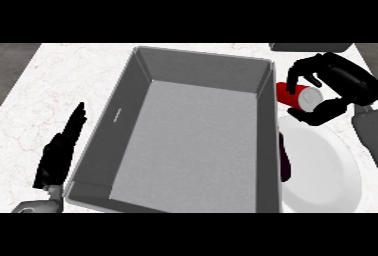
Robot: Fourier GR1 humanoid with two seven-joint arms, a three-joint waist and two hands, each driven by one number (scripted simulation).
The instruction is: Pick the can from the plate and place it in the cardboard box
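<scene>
At upper right, the right hand [332, 87] curled around the red can [295, 95], lifted off the plate [325, 170]; next it needed carrying leftward over the box [192, 135]. The left hand [59, 155] rested open.

The right hand [332, 82] is curled round a red can [295, 95], which lies tilted on its side above the far rim of the white plate [325, 170], just beside the right wall of the grey box [111, 125]. The left hand [63, 150] rests at the box's left side, fingers straight. The box and plate stand on a pale marbled counter [59, 70].
</scene>
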